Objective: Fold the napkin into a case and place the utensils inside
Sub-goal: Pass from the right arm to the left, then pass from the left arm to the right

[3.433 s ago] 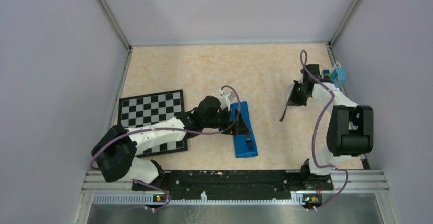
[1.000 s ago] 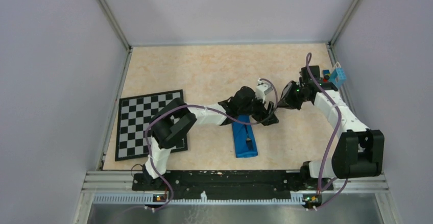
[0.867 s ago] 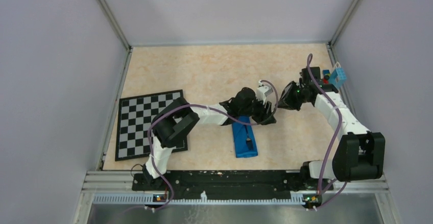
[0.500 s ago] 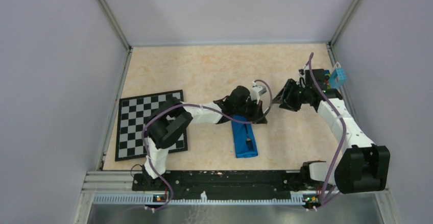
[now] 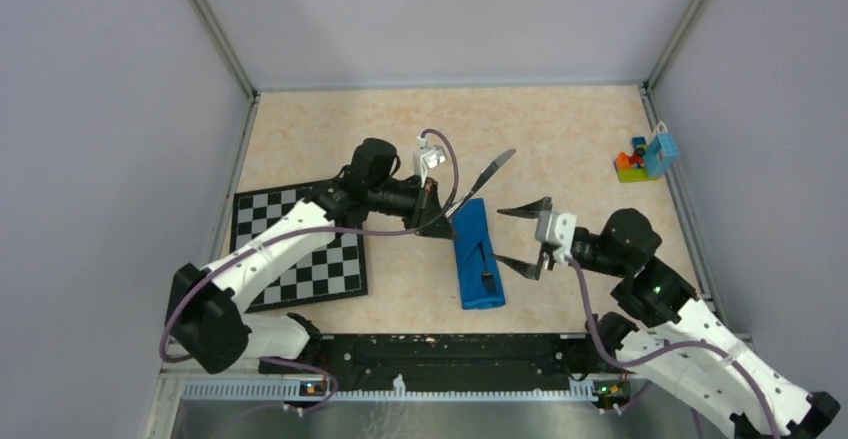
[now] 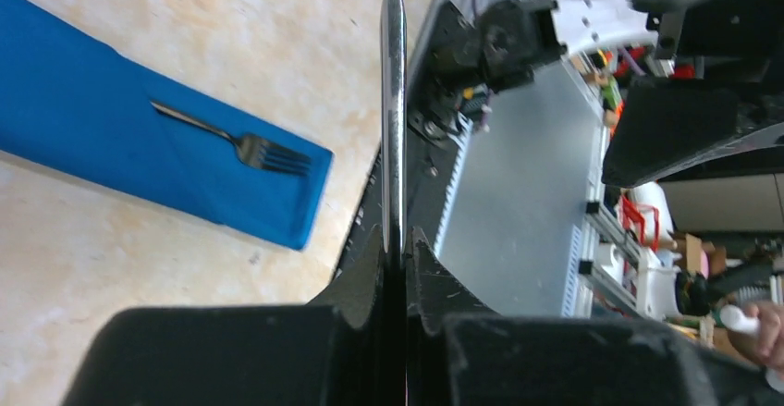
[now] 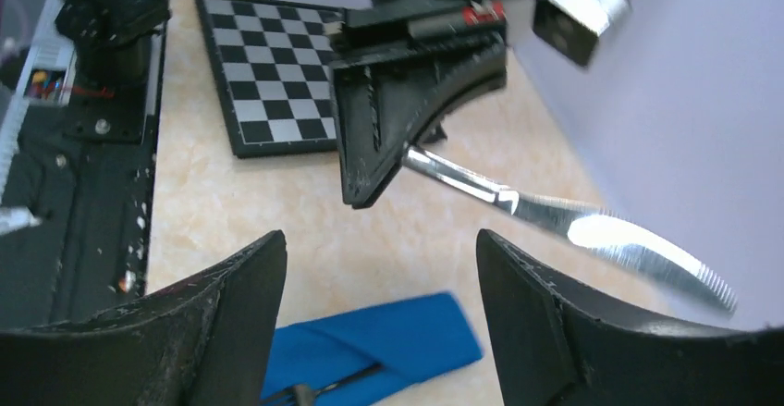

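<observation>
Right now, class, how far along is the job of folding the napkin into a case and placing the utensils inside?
Done: the case is folded, and the fork lies tucked in it, tines out. In hand: the left gripper is shut on the knife, held in the air near the case's far end. The right gripper is open and empty. Left: slide the knife in.
</observation>
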Motion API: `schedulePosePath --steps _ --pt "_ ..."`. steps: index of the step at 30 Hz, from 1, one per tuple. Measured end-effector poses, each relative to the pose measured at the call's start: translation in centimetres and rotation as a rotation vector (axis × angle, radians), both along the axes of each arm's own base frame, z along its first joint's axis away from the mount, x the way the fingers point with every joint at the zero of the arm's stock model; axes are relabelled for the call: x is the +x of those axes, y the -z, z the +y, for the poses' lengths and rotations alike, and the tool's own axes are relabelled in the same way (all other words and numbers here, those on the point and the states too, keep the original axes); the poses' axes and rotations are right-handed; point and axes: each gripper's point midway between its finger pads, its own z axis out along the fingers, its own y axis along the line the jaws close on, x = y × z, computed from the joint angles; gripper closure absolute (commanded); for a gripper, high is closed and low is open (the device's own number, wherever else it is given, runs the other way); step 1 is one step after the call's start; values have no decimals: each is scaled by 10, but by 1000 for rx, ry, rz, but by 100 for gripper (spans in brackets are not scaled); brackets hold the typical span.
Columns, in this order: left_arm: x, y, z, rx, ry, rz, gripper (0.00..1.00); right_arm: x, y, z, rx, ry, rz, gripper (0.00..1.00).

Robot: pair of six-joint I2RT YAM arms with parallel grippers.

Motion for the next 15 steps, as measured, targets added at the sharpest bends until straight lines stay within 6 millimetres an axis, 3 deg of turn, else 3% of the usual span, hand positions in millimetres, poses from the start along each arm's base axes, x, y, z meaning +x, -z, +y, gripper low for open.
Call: schedulePosePath --steps 3,7,10,12,15 --pt "-23 -8 12 2 49 22 100 -24 -16 22 -67 -162 -271 29" --pt "-44 2 24 35 84 98 100 -23 -10 54 -246 -281 -471 32" --pt "-53 10 30 67 97 142 100 -10 9 69 -365 -320 -538 36" --pt "-58 13 33 81 101 162 100 -5 26 72 -438 -347 -555 48" --pt "-64 16 37 89 113 177 100 0 42 73 -527 -389 -569 57"
